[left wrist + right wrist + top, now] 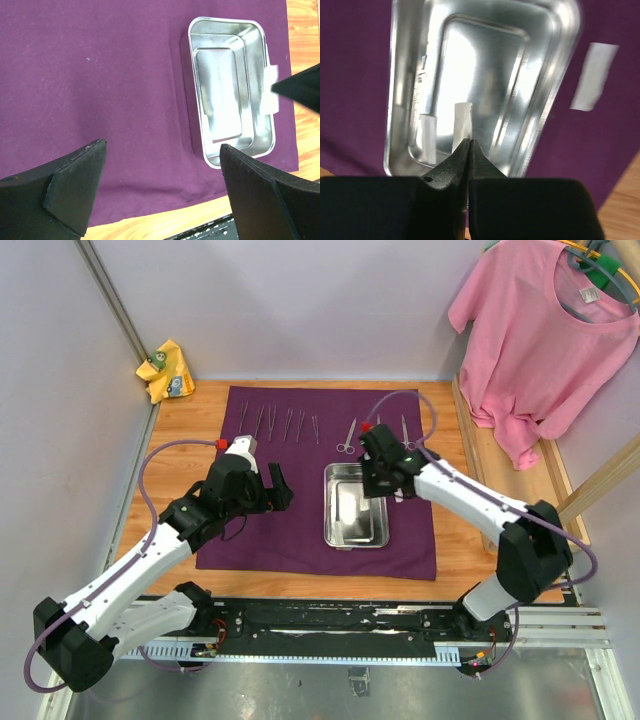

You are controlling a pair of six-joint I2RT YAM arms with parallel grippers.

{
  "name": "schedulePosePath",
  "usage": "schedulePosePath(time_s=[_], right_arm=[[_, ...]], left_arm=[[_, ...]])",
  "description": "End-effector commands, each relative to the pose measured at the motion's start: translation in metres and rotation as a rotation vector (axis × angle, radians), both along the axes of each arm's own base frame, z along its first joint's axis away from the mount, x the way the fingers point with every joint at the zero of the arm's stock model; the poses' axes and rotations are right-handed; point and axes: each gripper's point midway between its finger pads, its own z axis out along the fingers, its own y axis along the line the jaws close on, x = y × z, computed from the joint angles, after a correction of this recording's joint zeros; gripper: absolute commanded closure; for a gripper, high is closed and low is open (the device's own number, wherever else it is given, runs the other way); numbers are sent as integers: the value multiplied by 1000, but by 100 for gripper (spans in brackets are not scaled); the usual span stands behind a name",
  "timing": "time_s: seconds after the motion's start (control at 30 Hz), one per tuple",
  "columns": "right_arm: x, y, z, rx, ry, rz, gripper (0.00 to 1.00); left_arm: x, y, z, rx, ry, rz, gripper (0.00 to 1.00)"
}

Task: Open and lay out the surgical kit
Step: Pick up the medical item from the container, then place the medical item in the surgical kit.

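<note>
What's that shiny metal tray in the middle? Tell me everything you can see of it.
The tray is a shiny steel rectangle with rounded corners, a raised rim and a stepped, mirror-like floor. It sits flat on the purple cloth, right of centre, long sides running away from the arms. A slim metal tool and a white strip lie in it, along its left side. Only the cloth and these things seem to touch it: the right gripper hangs above, shut on gauze.

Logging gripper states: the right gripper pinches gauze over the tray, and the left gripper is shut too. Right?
Not quite. The left gripper is open, its fingers wide apart in the left wrist view. The right gripper does pinch gauze over the tray.
</note>
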Motion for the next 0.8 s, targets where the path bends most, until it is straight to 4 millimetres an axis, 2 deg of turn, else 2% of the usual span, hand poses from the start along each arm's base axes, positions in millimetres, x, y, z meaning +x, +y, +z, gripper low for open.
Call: schedulePosePath(time_s=[0.0,0.17,0.3,0.53,0.77], right_arm=[[11,-69,12,-46,2,-67,99],[32,-121,8,-87,10,-156,99],[49,-147,-11,-139,56,-213,99],[69,-164,-40,-224,114,-233,99],[82,-172,-54,-254,133,-242,99]], left_arm=[[5,-1,9,-7,-25,4,1],[6,-2,7,-7,-20,5,1],[6,-2,8,0,-21,3,1],[7,2,10,19,-25,14,1],[8,0,9,18,-22,10,1]])
